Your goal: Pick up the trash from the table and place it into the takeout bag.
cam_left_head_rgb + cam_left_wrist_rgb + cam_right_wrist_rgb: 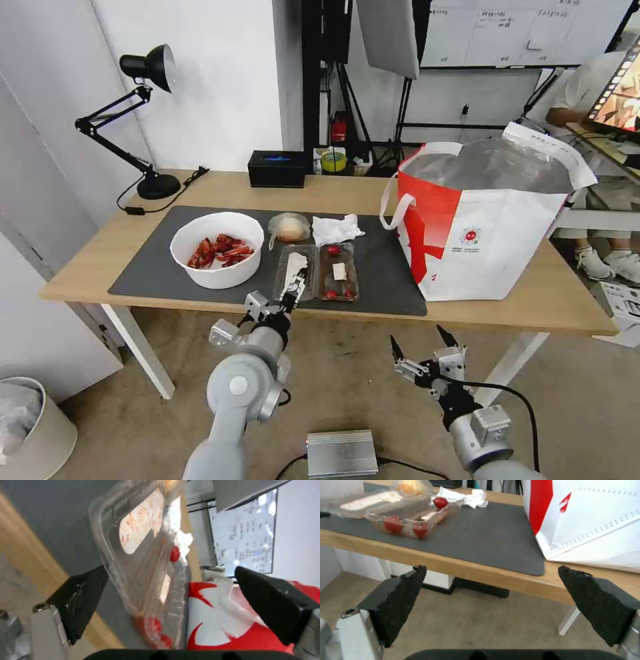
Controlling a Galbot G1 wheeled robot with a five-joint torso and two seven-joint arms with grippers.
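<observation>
Clear box (317, 271) — left gripper (291, 288) spread at near edge; right gripper (427, 345) low.

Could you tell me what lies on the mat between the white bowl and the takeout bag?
In the head view: the clear hinged box, bagged bun and crumpled tissue.

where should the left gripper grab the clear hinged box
By the near rim of the clear hinged box, coming from the table's front edge. The box lies open and flat on the mat, so its thin lip fits between the open left gripper fingers already straddling it.
</observation>
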